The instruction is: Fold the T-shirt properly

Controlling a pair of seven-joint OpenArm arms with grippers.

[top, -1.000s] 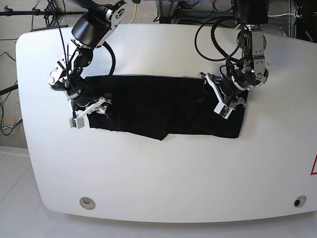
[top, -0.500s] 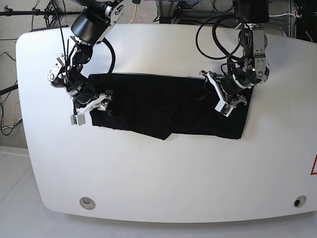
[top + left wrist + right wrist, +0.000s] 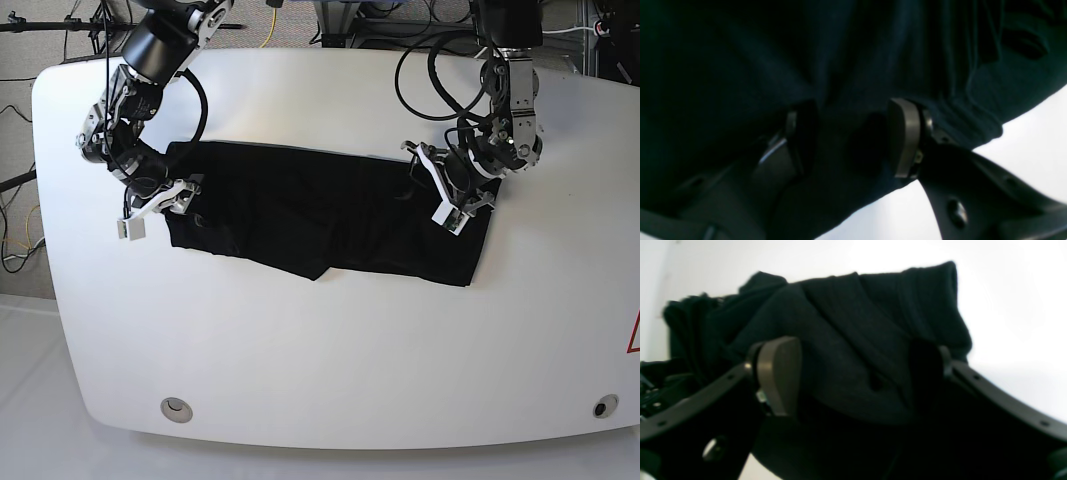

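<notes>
T-shirt (image 3: 320, 215) lies as a long black band across the far half of the table (image 3: 330, 370), already folded lengthwise, print hidden. Left gripper (image 3: 853, 133) and right gripper (image 3: 853, 373) each have cloth between parted fingers at opposite ends; whether they pinch, cannot tell. Judged remaining: crosswise folds, squaring the ragged near edge.
</notes>
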